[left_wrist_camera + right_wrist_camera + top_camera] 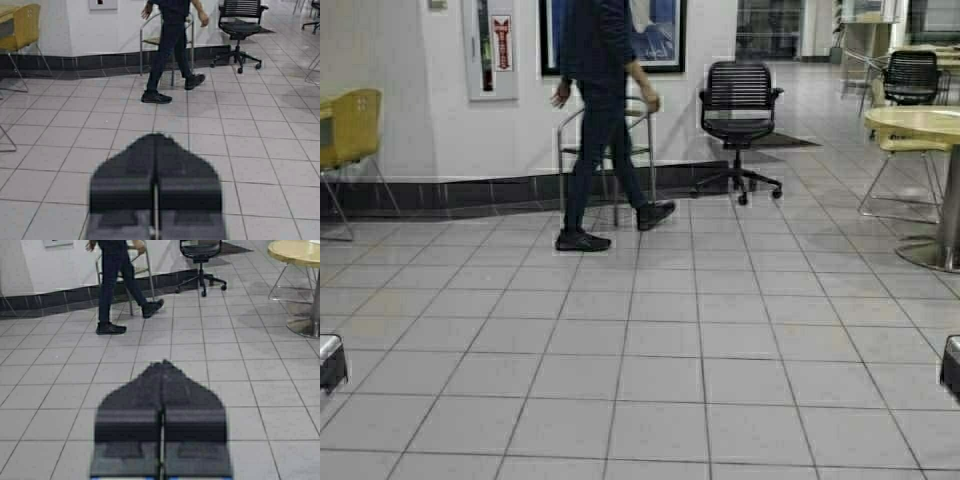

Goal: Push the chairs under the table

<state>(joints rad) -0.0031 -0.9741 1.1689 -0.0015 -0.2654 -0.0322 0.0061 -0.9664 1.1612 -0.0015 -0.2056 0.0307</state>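
Jaws on both arms are pressed together with nothing between them: each wrist view shows the two dark fingers meeting along a thin centre seam above bare floor tiles. The left gripper (155,200) sits at about 8 o'clock in the high view, only its tip showing at the frame edge (330,362), and the right gripper (161,440) sits at about 4 o'clock (951,366). Both hang low over the grey tiled floor (650,370), touching nothing.

No container shows in any view.

One mustard-yellow chair (350,130) stands at about 10 o'clock against the white wall, its chrome legs on the tiles; a sliver of tabletop (9,11) shows just beside it in the left wrist view. Well apart from it, at 3 o'clock, a second yellow chair (905,165) is tucked partly under a round yellow pedestal table (920,122).

Between the robot and the far wall, at about 12 o'clock, a person in dark clothes (600,120) is mid-stride across the floor, directly in front of a grey metal-framed armchair (610,150) that stands against the wall. At 1 o'clock is a black mesh swivel chair (738,115) on its castors. Another black mesh chair (912,75) is farther back at 2 o'clock. A fire-extinguisher cabinet (488,48) hangs on the wall at 11 o'clock.
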